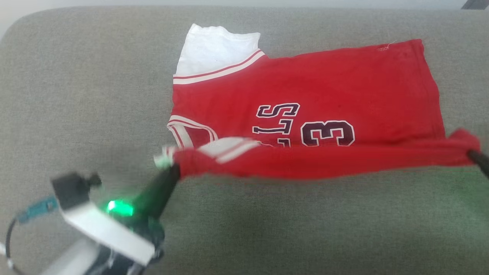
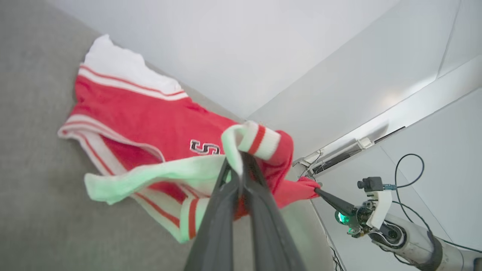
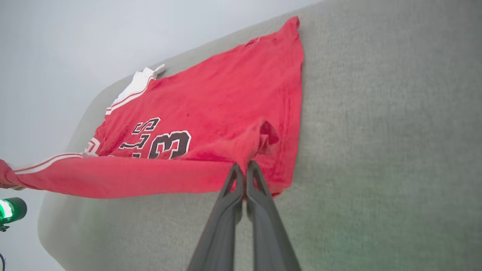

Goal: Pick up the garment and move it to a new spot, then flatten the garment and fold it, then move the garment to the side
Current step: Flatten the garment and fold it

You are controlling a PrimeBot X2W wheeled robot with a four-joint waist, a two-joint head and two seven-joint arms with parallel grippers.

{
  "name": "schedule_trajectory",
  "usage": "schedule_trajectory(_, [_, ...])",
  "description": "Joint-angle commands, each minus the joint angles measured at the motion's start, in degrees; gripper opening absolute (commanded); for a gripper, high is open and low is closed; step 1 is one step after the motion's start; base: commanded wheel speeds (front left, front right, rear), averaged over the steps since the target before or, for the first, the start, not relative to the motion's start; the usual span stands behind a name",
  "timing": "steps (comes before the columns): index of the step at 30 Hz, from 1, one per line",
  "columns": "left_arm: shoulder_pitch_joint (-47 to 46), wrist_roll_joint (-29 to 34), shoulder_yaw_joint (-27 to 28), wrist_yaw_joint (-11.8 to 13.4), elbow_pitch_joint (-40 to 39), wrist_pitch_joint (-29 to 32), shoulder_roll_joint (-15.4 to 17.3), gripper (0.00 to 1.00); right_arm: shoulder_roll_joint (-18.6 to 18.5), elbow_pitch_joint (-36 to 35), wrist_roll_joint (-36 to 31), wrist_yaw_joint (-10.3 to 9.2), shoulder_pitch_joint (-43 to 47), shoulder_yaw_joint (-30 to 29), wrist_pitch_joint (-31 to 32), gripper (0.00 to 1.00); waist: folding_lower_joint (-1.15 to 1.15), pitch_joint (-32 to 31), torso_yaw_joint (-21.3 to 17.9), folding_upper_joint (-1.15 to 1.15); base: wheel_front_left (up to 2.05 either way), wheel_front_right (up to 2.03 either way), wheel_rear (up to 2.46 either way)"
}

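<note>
The shirt (image 1: 324, 84) lies on the grey cushion (image 1: 76, 95), stretched long from left to right. Its white end points left and its plain red end points right. The left gripper (image 1: 174, 170) pinches the near left corner tight. The right gripper (image 1: 473, 154) pinches the near right corner tight. The near edge hangs lifted between them.
</note>
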Motion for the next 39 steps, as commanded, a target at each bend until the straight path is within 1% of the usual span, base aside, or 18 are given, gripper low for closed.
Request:
schedule_trajectory(1, [-1.73, -0.50, 0.33, -0.10, 0.58, -0.15, -0.67, 0.00, 0.66, 0.48, 0.10, -0.03, -1.22, -0.20, 0.39, 0.00, 0.00, 0.12, 0.14, 0.00, 0.00, 0.00, 0.00])
schedule_trajectory(3, [-5.52, -1.13, 0.52, -0.10, 2.43, -0.16, -1.55, 0.00, 1.61, 2.13, -0.63, -0.03, -3.98, -0.49, 1.61, 0.00, 0.00, 0.47, 0.21, 0.00, 0.00, 0.00, 0.00])
schedule_trajectory(6, [-10.22, -1.74, -0.15, -0.10, 6.10, 0.32, -2.81, 0.00, 4.33, 5.13, -1.37, -0.03, -8.36, -0.28, 3.89, 0.00, 0.00, 1.21, 0.17, 0.00, 0.00, 0.00, 0.00])
schedule_trajectory(9, [-13.56, -3.32, -1.02, -0.10, 10.37, 0.52, -4.40, 0.00, 7.88, 9.48, -2.59, -0.03, -12.23, 0.96, 6.59, 0.00, 0.00, 2.09, 0.18, 0.00, 0.00, 0.00, 0.00])
schedule_trajectory(12, [-15.96, -3.05, -2.88, -0.10, 15.43, 0.97, -5.52, 0.00, 11.38, 14.46, -4.10, -0.03, -15.37, 2.21, 8.70, 0.00, 0.00, 3.07, 0.26, 0.00, 0.00, 0.00, 0.00])
schedule_trajectory(17, [-18.77, -2.93, -4.21, -0.10, 22.22, 0.30, -8.31, 0.00, 16.10, 20.02, -5.84, -0.03, -18.33, 2.65, 8.40, 0.00, 0.00, 4.89, 0.26, 0.00, 0.00, 0.00, 0.00])
schedule_trajectory(20, [-20.01, -1.71, -4.67, -0.10, 25.69, 0.00, -9.71, 0.00, 17.54, 21.72, -6.96, -0.03, -19.09, 2.78, 7.96, 0.00, 0.00, 5.53, 0.17, 0.00, 0.00, 0.00, 0.00])
schedule_trajectory(23, [-21.26, -0.10, -5.27, -0.10, 28.57, -0.17, -10.01, 0.00, 18.55, 22.45, -8.44, -0.03, -19.81, 2.91, 7.22, 0.00, 0.00, 5.61, -0.18, 0.00, 0.00, 0.00, 0.00])
schedule_trajectory(24, [-21.57, 0.82, -5.62, -0.10, 29.58, -0.23, -9.68, 0.42, 18.69, 22.53, -9.22, -0.03, -19.91, 2.92, 6.72, 0.00, 0.00, 5.41, -0.32, 0.00, 0.00, 0.00, 0.00])
schedule_trajectory(25, [-21.94, 1.88, -5.87, -0.10, 30.85, -0.26, -9.08, 1.00, 18.82, 22.40, -9.99, -0.03, -19.97, 2.86, 5.98, 0.00, 0.00, 5.12, -0.45, 0.00, 0.00, 0.00, 0.00])
schedule_trajectory(26, [-22.35, 3.29, -5.80, -0.09, 31.82, -0.19, -8.68, 1.00, 19.07, 22.01, -10.60, -0.03, -20.03, 2.62, 5.05, 0.20, 0.00, 4.76, -0.57, 0.00, 0.00, 0.00, 0.00])
schedule_trajectory(27, [-22.80, 4.38, -5.70, -0.10, 32.47, -0.22, -8.47, 1.00, 19.27, 21.70, -10.89, -0.03, -19.88, 2.34, 4.16, 0.44, 0.00, 4.32, -0.64, 0.00, 0.00, 0.00, 0.00])
schedule_trajectory(28, [-23.79, 7.79, -5.69, -0.10, 33.73, -0.24, -6.87, 1.00, 19.24, 21.15, -11.85, -0.03, -19.40, 1.62, 2.16, 1.00, 0.00, 3.36, -0.76, 0.00, 0.00, 0.00, 0.00])
schedule_trajectory(30, [-24.90, 11.93, -6.87, 0.26, 34.97, -0.25, -4.42, 1.00, 19.11, 20.39, -12.85, -0.03, -18.84, 0.94, 0.48, 1.00, 0.00, 2.36, -0.80, 0.00, 0.00, 0.00, 0.00])
schedule_trajectory(32, [-26.63, 15.35, -8.12, 2.08, 34.39, 0.90, -2.27, 1.00, 18.61, 19.75, -13.68, -0.03, -18.29, 0.23, -0.70, 1.00, 0.00, 1.36, -0.74, 0.00, 0.00, 0.00, 0.00])
schedule_trajectory(35, [-28.29, 18.26, -10.13, 5.18, 30.37, 6.54, 1.30, 1.00, 17.94, 18.93, -14.59, -0.02, -17.48, -0.90, -1.71, 1.00, 0.00, -0.02, -0.39, 0.00, 0.00, 0.00, 0.00])
schedule_trajectory(38, [-29.01, 17.60, -11.55, 8.99, 24.51, 15.09, 4.85, 1.00, 17.50, 17.85, -16.01, -0.03, -16.76, -1.72, -2.05, 1.00, 0.00, -0.92, -0.28, 0.00, 0.00, 0.00, 0.00])
schedule_trajectory(39, [-29.01, 17.60, -11.55, 8.99, 24.51, 15.09, 4.85, 1.00, 17.50, 17.85, -16.01, -0.03, -16.76, -1.72, -2.05, 1.00, 0.00, -0.92, -0.28, 0.00, 0.00, 0.00, 0.00])
